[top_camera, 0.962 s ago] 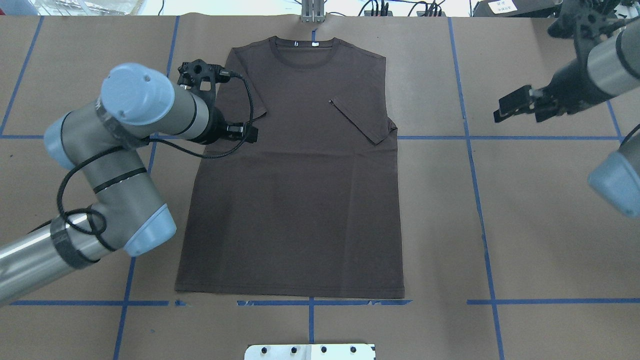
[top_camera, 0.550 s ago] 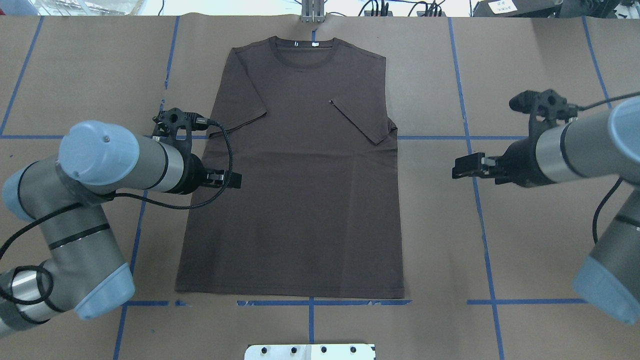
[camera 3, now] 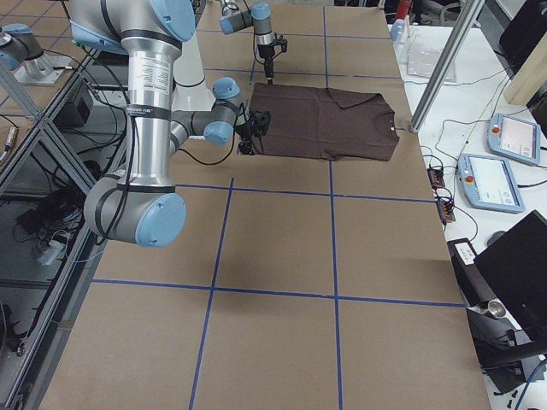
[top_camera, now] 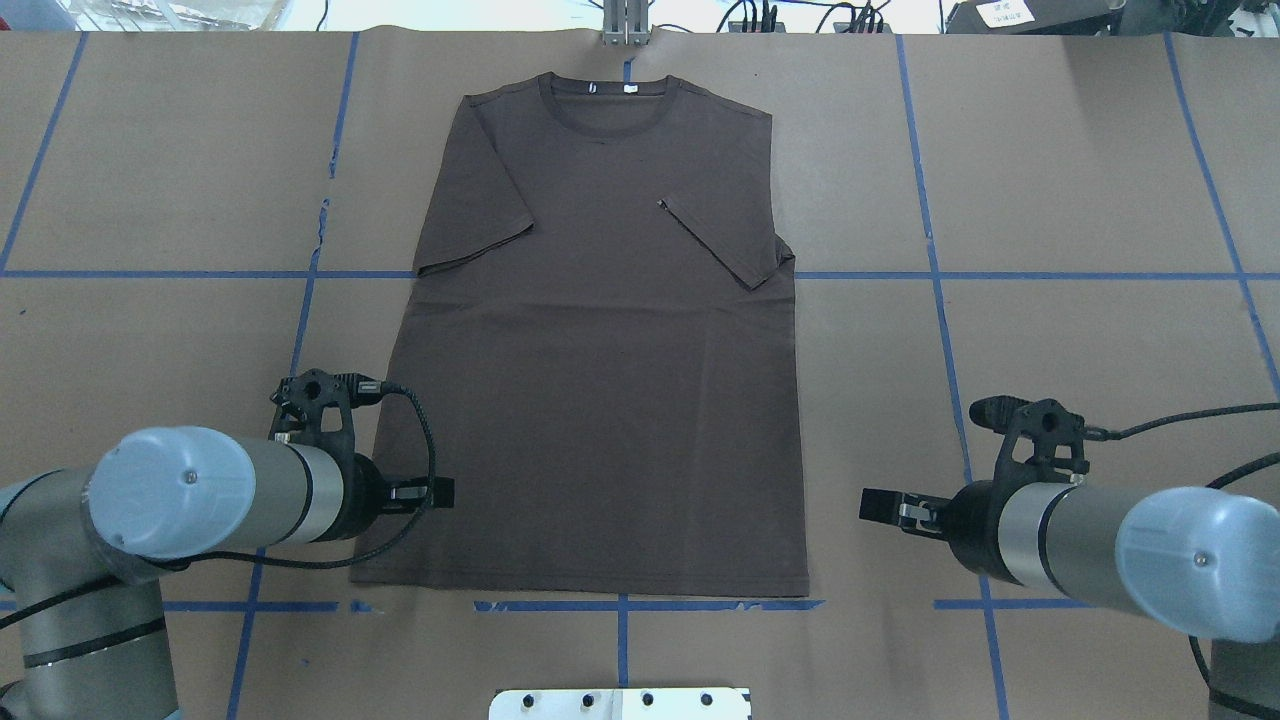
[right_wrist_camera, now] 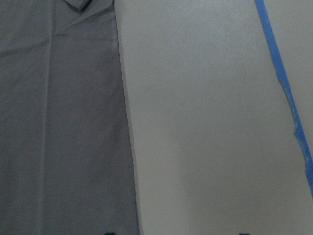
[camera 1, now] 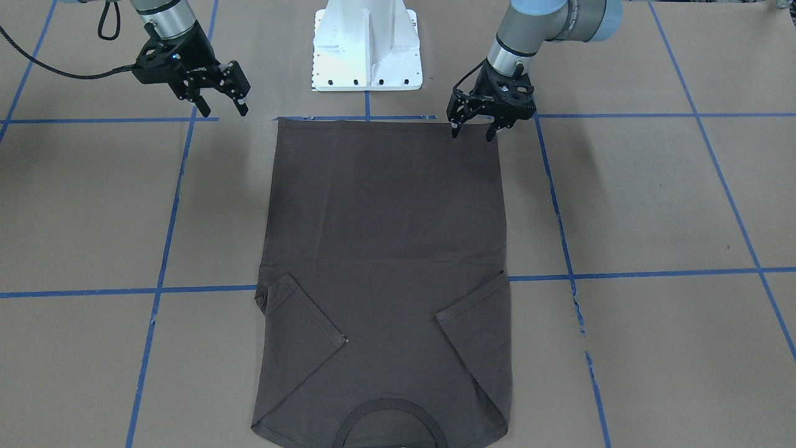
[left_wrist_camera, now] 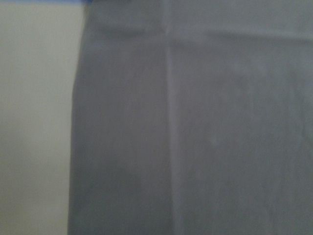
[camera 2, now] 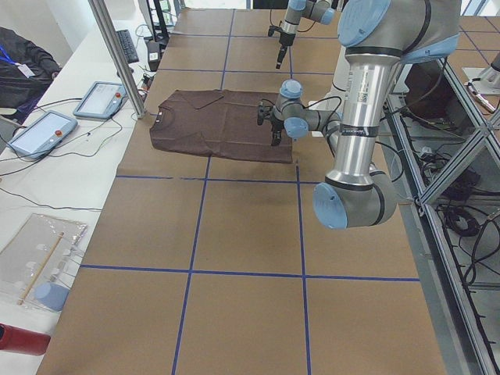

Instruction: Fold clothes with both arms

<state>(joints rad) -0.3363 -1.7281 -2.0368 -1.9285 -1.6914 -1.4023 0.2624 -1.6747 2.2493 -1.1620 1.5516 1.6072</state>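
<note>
The dark brown-grey T-shirt [top_camera: 600, 400] lies flat on the brown paper, collar at the far side, both sleeves folded inward; it also shows in the front-facing view [camera 1: 385, 236]. My left gripper [top_camera: 440, 492] is open, just above the shirt's near left hem corner; the front-facing view [camera 1: 474, 132] shows its jaws spread over that corner. My right gripper [top_camera: 872, 506] is open and empty, over bare paper a little to the right of the near right hem corner [camera 1: 222, 109]. The left wrist view shows mostly fabric [left_wrist_camera: 205, 127]; the right wrist view shows the shirt's side edge [right_wrist_camera: 58, 122].
The white pedestal base [camera 1: 367, 50] stands just behind the shirt's hem. Blue tape lines [top_camera: 940, 275] cross the paper. A silver post [top_camera: 625, 25] stands at the far edge. Tablets [camera 2: 39, 133] and cables lie on the side table beyond the collar.
Both arms have moved along the shirt's sides from sleeve level toward the robot, down to the hem. The shirt has not moved. Both grippers stay open.
</note>
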